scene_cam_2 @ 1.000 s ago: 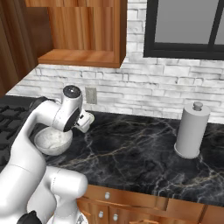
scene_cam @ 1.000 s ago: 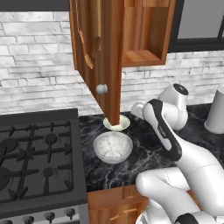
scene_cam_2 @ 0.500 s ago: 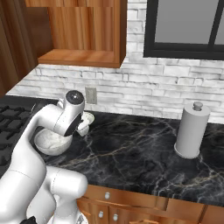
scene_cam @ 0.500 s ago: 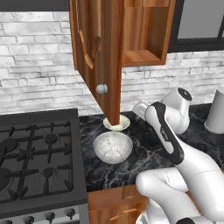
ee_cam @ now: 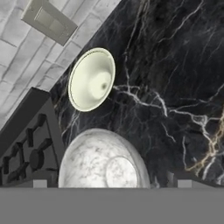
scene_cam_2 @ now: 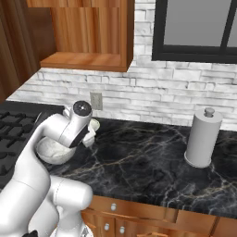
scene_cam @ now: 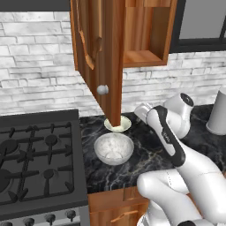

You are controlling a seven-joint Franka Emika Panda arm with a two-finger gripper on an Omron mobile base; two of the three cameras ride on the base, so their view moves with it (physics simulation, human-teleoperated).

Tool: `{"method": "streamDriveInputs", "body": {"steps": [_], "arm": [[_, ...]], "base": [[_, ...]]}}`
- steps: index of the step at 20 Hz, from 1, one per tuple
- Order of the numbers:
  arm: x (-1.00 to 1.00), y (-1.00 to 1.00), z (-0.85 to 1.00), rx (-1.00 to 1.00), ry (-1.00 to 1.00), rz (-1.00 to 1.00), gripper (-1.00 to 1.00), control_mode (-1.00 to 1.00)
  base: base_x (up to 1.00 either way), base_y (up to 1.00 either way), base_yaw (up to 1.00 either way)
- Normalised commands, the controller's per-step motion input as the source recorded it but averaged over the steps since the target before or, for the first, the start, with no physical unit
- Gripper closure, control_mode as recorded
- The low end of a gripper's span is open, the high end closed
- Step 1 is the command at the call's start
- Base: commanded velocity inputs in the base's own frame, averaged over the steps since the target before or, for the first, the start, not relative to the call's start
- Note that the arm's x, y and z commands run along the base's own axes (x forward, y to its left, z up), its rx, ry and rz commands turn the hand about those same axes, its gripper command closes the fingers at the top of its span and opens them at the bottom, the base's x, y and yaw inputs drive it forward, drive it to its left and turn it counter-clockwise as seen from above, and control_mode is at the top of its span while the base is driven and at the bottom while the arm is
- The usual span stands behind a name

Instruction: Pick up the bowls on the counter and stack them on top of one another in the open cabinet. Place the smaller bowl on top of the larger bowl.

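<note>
The larger bowl [scene_cam: 114, 148], speckled grey-white, stands on the black marble counter [scene_cam: 132, 134] beside the stove. Just behind it sits the smaller bowl [scene_cam: 118, 125], cream, its far side hidden by the open cabinet door [scene_cam: 103, 57]. The cabinet's shelf [scene_cam: 143, 57] shows above. My gripper [scene_cam: 140, 113] hangs to the right of both bowls, a little above the counter. In the hand view, my gripper [ee_cam: 111, 183] is open and holds nothing. Its tips stand wide on either side of the larger bowl [ee_cam: 103, 164], with the smaller bowl [ee_cam: 92, 78] beyond.
A black gas stove [scene_cam: 39, 154] borders the counter on the left. A grey paper-towel roll [scene_cam_2: 202, 139] stands at the far right. A wall outlet [scene_cam_2: 96, 100] sits behind the bowls. The open door's lower edge and its knob [scene_cam: 102, 89] hang over the smaller bowl.
The hand has sunk slightly and moved a little to the right, away from the bowls. Both bowls have stayed put and the jaws have stayed wide.
</note>
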Motion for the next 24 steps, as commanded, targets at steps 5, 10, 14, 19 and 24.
{"method": "streamDriveInputs", "body": {"steps": [5, 10, 14, 19, 24], "arm": [[0.21, -0.07, -0.06, 0.03, 0.00, 0.00, -1.00, -1.00], [0.22, -0.06, -0.10, 0.01, 0.00, 0.00, -1.00, -1.00], [0.20, -0.01, -0.17, 0.00, 0.00, 0.00, -1.00, -1.00], [0.18, 0.00, -0.16, 0.00, 0.00, 0.00, -1.00, -1.00], [0.18, 0.00, -0.15, 0.00, 0.00, 0.00, -1.00, -1.00]], "base": [[0.00, 0.00, 0.00], [0.00, 0.00, 0.00], [0.00, 0.00, 0.00], [0.00, 0.00, 0.00], [0.00, 0.00, 0.00]]}}
